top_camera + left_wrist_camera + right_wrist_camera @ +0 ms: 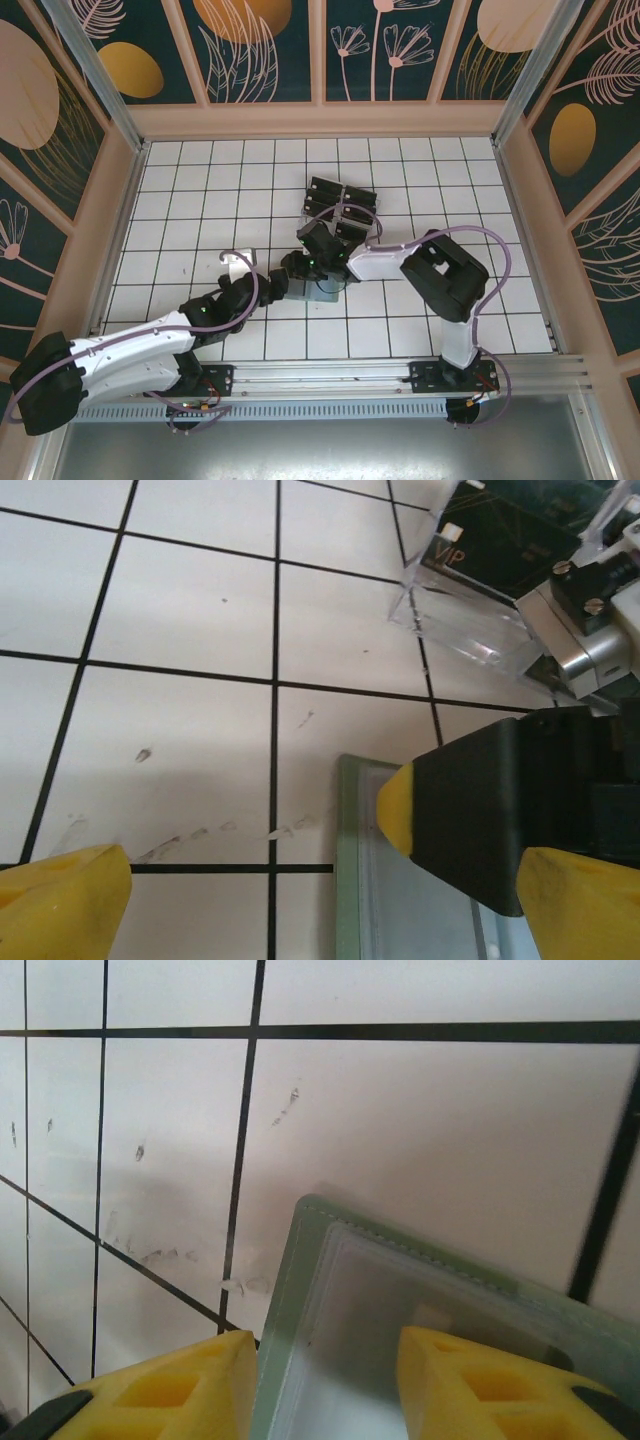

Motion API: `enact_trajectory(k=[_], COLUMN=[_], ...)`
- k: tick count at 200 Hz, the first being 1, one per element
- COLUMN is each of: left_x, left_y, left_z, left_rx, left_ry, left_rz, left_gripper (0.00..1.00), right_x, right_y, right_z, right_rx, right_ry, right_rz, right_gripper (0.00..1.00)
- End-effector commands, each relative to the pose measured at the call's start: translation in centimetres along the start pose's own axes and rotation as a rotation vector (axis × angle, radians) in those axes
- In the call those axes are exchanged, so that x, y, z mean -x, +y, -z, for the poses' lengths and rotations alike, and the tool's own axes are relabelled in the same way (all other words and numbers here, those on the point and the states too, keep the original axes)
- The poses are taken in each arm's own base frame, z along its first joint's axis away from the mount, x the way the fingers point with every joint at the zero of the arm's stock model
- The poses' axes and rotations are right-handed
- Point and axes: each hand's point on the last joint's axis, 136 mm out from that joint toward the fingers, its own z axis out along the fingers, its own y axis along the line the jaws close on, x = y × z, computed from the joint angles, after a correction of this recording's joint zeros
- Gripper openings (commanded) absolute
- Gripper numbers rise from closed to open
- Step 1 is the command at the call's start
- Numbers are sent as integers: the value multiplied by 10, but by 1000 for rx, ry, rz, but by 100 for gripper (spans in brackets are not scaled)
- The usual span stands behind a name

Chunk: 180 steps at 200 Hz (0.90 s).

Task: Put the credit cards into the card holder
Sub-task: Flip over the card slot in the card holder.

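The left gripper is seen spread wide and empty, low over the tiled surface just beside the card holder. The right gripper is held with its jaws partly apart across one edge of the card holder. One yellow fingertip is set over the holder's clear window and the other lies beside its rim. Whether the edge is actually clamped cannot be told.

In the top view both grippers, left and right, are gathered at the sage-green holder, which lies flat near the middle of the surface.

Beyond them, the credit cards are stood in a clear plastic rack, a little farther from the arms. No card is carried by either gripper, and nothing black can be made out behind the holder's window.

The task is therefore judged to be at its very start, or at a preparatory step of steadying or opening the holder. Every card visible is yet to be fetched and inserted.

As for writing, gold letters reading "VIP" can be made out on a black card behind the rack wall. Fine gold lines beside them are too blurred to be read. No brand is legible on the holder.
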Motion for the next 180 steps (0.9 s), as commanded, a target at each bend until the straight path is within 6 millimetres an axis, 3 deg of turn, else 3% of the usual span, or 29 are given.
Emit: enact_trajectory(k=[1, 36, 56, 114, 180], left_x=[2, 5, 5, 13, 26], left_y=[6, 4, -1, -19, -10], left_z=[0, -1, -4, -20, -46], left_rx=[43, 38, 38, 52, 88], left_ry=[3, -8, -2, 3, 43], left_rz=[13, 24, 11, -65, -70], left_gripper=[98, 98, 99, 98, 98], right_x=[5, 33, 53, 110, 131], right_y=[22, 50, 51, -39, -82], right_z=[2, 47, 80, 154, 169], right_rx=[36, 62, 55, -252, -529], right_ry=[5, -78, -142, -279, -266], right_rz=[28, 101, 139, 274, 439], right_gripper=[43, 43, 43, 43, 42])
